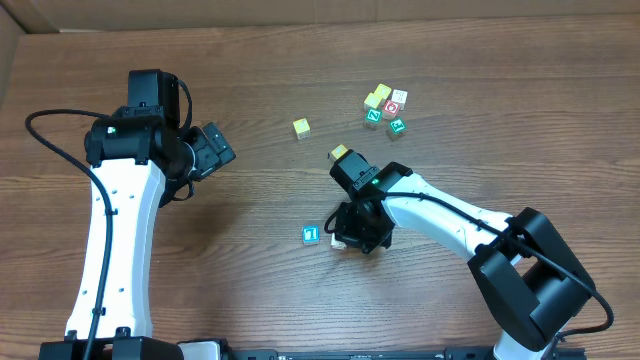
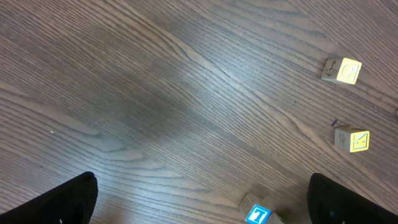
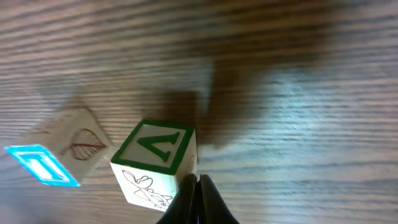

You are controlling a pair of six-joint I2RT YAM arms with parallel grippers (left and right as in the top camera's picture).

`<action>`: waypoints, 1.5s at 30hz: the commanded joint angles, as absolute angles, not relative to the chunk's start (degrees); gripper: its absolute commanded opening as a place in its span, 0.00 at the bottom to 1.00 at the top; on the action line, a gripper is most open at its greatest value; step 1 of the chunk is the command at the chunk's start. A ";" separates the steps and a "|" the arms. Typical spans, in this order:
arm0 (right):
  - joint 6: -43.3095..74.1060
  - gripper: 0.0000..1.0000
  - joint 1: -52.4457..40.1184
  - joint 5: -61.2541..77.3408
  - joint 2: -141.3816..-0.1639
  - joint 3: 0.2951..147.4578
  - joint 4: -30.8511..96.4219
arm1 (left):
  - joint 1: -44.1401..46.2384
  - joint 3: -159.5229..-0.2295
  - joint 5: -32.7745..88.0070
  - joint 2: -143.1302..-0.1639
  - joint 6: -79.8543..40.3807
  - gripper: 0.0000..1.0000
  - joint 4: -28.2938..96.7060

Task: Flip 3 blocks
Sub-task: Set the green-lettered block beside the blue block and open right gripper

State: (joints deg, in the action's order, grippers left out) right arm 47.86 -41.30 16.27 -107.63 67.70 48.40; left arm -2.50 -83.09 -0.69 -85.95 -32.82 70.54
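The right gripper (image 3: 198,202), jaws together, has its tips against the cream block (image 3: 155,163), just beside the blue block (image 1: 310,234). The yellow block (image 1: 301,127) lies well beyond the blue block. The left gripper (image 2: 204,202) is wide apart and empty. How many are flipped I cannot tell.

White links, black joints on left arm (image 1: 130,220) and right arm (image 1: 440,215); black cable (image 1: 106,240) at nine o'clock; green lights (image 1: 375,182)

The right tool (image 1: 346,238) covers most of one cube (image 1: 337,243) overhead; the left wrist view crops the blue block (image 2: 256,215).
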 commanded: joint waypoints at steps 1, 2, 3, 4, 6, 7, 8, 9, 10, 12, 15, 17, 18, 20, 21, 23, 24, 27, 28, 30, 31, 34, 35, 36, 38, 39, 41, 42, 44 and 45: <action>48.45 0.04 -41.56 15.88 -107.39 67.40 47.44 | -2.61 -83.42 -0.82 -86.35 -32.60 0.99 70.46; 48.45 0.04 -41.56 15.81 -107.39 67.40 47.27 | -2.61 -83.42 -0.82 -86.35 -32.60 1.00 70.46; 48.45 0.04 -41.56 15.44 -107.39 67.40 47.18 | -2.61 -83.42 -0.82 -86.35 -32.60 1.00 70.46; 48.47 0.04 -41.56 15.25 -107.39 67.40 47.13 | -2.61 -83.42 -0.82 -86.35 -32.60 1.00 70.46; 48.45 0.04 -41.56 15.03 -107.39 67.40 46.85 | -2.61 -83.42 -0.82 -86.35 -32.60 1.00 70.46; 48.47 0.04 -41.56 15.03 -107.39 67.40 46.68 | -2.61 -83.42 -0.82 -86.35 -32.60 1.00 70.46; 48.47 0.04 -41.56 15.03 -107.39 67.40 46.52 | -2.61 -83.42 -0.82 -86.35 -32.60 1.00 70.46; 48.47 0.04 -41.56 15.05 -107.39 67.40 46.35 | -2.61 -83.42 -0.82 -86.35 -32.60 1.00 70.46; 48.47 0.04 -41.56 15.03 -107.39 67.40 46.15 | -2.61 -83.42 -0.82 -86.35 -32.60 1.00 70.46; 48.47 0.04 -41.56 15.03 -107.39 67.40 45.56 | -2.61 -83.42 -0.82 -86.35 -32.60 0.99 70.46; 48.49 0.04 -41.56 15.03 -107.39 67.40 44.69 | -2.61 -83.42 -0.82 -86.35 -32.60 1.00 70.46; 48.47 0.04 -41.56 15.03 -107.39 67.40 43.92 | -2.61 -83.42 -0.82 -86.35 -32.58 1.00 70.46; 48.49 0.04 -41.56 15.03 -107.39 67.40 43.70 | -2.61 -83.42 -0.82 -86.35 -32.60 1.00 70.46; 48.47 0.04 -41.56 15.00 -107.39 67.40 43.20 | -2.61 -83.42 -0.82 -86.35 -32.60 1.00 70.46; 48.47 0.05 -41.56 15.03 -107.39 67.40 42.96 | -2.61 -83.42 -0.82 -86.35 -32.60 1.00 70.46; 48.47 0.04 -41.56 15.05 -107.39 67.40 42.63 | -2.61 -83.42 -0.82 -86.35 -32.60 1.00 70.46; 48.47 0.04 -41.56 15.03 -107.39 67.40 42.50 | -2.61 -83.42 -0.82 -86.35 -32.60 0.99 70.46; 48.49 0.04 -41.56 15.05 -107.39 67.40 42.52 | -2.61 -83.42 -0.82 -86.35 -32.60 1.00 70.46; 48.49 0.04 -41.56 15.05 -107.39 67.40 42.74 | -2.61 -83.42 -0.82 -86.35 -32.60 0.99 70.46; 48.51 0.04 -41.56 15.05 -107.39 67.40 43.59 | -2.61 -83.42 -0.82 -86.35 -32.60 1.00 70.46; 48.51 0.04 -41.56 15.05 -107.39 67.40 44.18 | -2.61 -83.42 -0.82 -86.35 -32.60 1.00 70.46; 49.47 0.04 -41.56 15.03 -107.39 67.40 45.56 | -2.61 -83.42 -0.82 -86.35 -32.60 1.00 70.46; 49.78 0.04 -41.58 15.07 -107.39 67.35 45.54 | -2.61 -83.42 -0.82 -86.35 -32.60 0.99 70.46; 49.78 0.04 -41.63 15.07 -107.39 67.33 45.41 | -2.61 -83.42 -0.82 -86.35 -32.60 1.00 70.46; 49.80 0.04 -41.74 15.07 -107.39 67.33 45.25 | -2.61 -83.42 -0.82 -86.35 -32.60 0.99 70.46; 49.78 0.04 -41.89 15.07 -107.39 67.33 45.28 | -2.61 -83.42 -0.82 -86.35 -32.60 0.99 70.46; 49.80 0.04 -42.24 15.07 -107.39 67.33 45.30 | -2.61 -83.42 -0.82 -86.35 -32.60 1.00 70.46; 49.78 0.04 -42.52 15.07 -107.39 67.33 45.28 | -2.61 -83.42 -0.82 -86.35 -32.60 1.00 70.46; 49.78 0.04 -42.98 15.05 -107.39 67.33 45.23 | -2.61 -83.42 -0.82 -86.35 -32.60 1.00 70.46; 49.78 0.04 -43.20 15.05 -107.39 67.33 45.10 | -2.61 -83.42 -0.82 -86.35 -32.60 1.00 70.46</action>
